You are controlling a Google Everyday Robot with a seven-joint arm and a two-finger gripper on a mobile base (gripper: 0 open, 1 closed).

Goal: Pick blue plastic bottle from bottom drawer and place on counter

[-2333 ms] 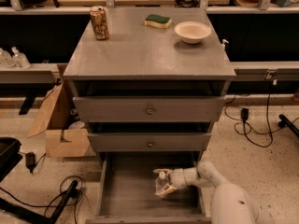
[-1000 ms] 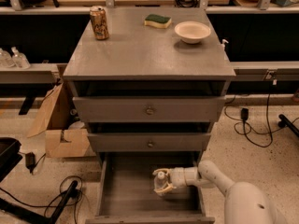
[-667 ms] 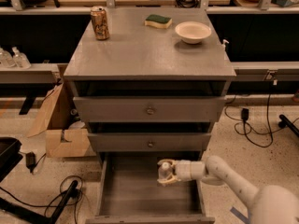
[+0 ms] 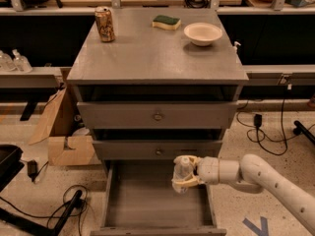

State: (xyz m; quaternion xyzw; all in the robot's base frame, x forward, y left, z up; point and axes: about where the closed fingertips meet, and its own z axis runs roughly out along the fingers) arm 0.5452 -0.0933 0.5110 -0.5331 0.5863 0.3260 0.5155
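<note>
Camera view: the tool [image 4: 186, 174] is clenched on the blue plastic bottle [image 4: 183, 169], over the right side of the open bottom drawer [image 4: 142, 200] — well below the tabletop [image 4: 152, 53], which carries a can [image 4: 105, 24], a sponge [image 4: 166, 22] and a bowl [image 4: 203, 33].

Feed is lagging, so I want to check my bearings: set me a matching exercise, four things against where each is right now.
Things:
1. blue plastic bottle
2. drink can
3. bowl
4. sponge

Places:
A. counter, far left
B. counter, far right
C. held in the jaws of the gripper, above the open bottom drawer
D. counter, far edge, between can and bowl

Pairs: 1-C, 2-A, 3-B, 4-D
</note>
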